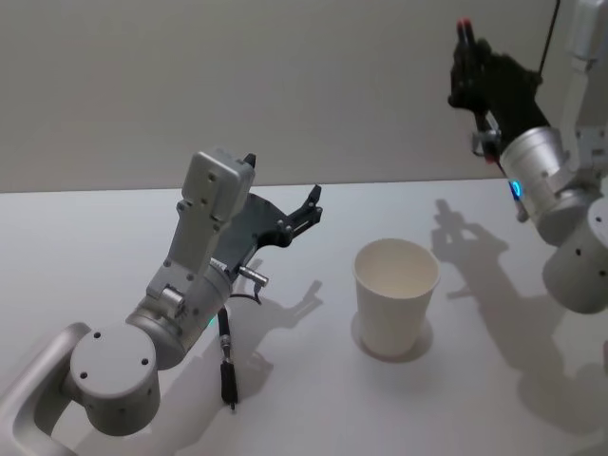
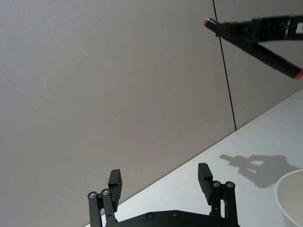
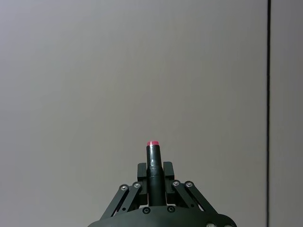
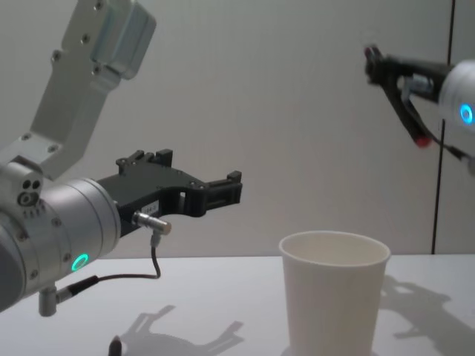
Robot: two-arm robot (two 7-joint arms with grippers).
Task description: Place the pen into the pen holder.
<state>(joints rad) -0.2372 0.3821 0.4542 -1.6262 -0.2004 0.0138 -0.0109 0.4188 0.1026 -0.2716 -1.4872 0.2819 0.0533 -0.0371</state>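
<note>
Left tool (image 1: 313,204), black fingers spread wide, hovers over white counter (image 1: 95,237) beside plain white paper cup (image 1: 394,299). Right tool (image 1: 467,57) clamps thick black marker (image 4: 404,107), red-tipped both ends, tilted, held high, right of cup.

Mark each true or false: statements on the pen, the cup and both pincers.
1. The pen lies on the table. False: the right pincer holds it in the air, shut around its barrel.
2. The pen holder stands upright on the table. True.
3. The left pincer is shut on the pen holder. False: its fingers are open, hold nothing, and hover to the left of the pen holder.
4. The pen holder has nothing in it. True.
5. The pen is held higher than the pen holder's rim. True.
</note>
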